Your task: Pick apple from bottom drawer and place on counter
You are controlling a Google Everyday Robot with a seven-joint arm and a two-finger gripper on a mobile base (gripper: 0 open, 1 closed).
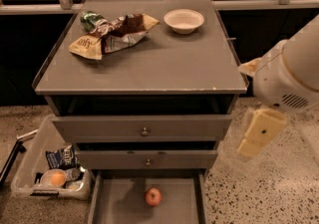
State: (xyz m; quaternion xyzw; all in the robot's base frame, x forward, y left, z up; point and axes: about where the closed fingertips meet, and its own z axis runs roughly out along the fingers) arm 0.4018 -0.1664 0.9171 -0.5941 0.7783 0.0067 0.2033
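Red, yellow-patched and round, the small apple sits in the pulled-out shallow grey bottom drawer, exposed for reaching from above, well below and left of the cream gripper, which is open, beside the flat grey counter.

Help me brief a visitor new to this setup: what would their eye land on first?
The red apple, alone on the floor of the open bottom drawer, stands out first. Next comes the robot's pale arm at the right, its gripper hanging to the right of the cabinet. On the counter lie a crumpled snack bag and a white bowl.
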